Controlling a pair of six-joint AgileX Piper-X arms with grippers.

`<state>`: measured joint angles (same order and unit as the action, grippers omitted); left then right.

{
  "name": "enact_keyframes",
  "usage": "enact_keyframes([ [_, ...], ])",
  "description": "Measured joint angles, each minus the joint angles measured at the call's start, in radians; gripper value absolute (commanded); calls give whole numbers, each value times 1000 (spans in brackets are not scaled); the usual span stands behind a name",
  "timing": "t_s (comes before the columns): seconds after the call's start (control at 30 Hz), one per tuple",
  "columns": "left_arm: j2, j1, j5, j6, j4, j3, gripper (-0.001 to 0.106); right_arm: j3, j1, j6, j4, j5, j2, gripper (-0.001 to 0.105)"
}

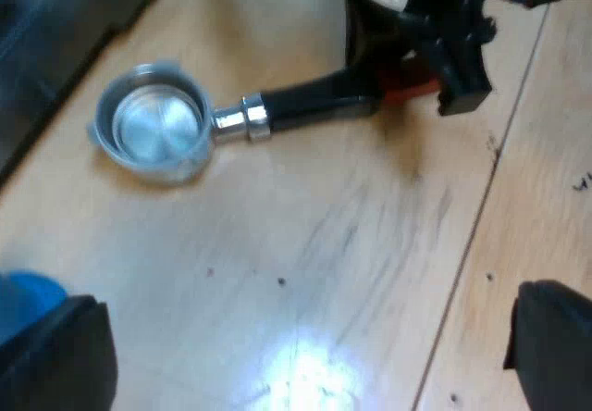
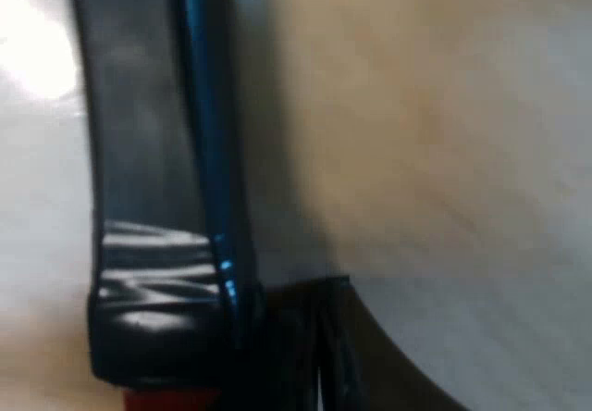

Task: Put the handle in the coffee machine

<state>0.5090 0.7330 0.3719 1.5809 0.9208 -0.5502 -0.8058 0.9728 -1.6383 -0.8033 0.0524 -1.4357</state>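
Note:
The metal holder lies flat on the wooden table (image 1: 370, 244), its round basket (image 1: 153, 124) facing up and its dark handle (image 1: 310, 104) running to the red end (image 1: 412, 90). My right gripper (image 1: 407, 78) is at that red end, shut beside the handle. Close up in the right wrist view, the dark handle (image 2: 157, 198) presses against a black finger (image 2: 314, 355), and the red end (image 2: 166, 398) peeks out below. My left gripper (image 1: 305, 355) hovers over the bare table a little short of the holder, fingers (image 1: 55, 355) wide apart and holding nothing.
A dark part of the espresso machine (image 1: 55, 22) lies beyond the holder's basket. A blue thing (image 1: 28, 295), perhaps the tamper, sits beside one of my left fingers. A bright light glare (image 1: 305, 374) marks the table under the left gripper.

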Motion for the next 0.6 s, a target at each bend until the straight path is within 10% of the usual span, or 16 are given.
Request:
enact_keyframes([
  [0.6, -173, 0, -57, 6, 184, -2, 88, 2, 194, 279, 239, -138, -19, 0],
])
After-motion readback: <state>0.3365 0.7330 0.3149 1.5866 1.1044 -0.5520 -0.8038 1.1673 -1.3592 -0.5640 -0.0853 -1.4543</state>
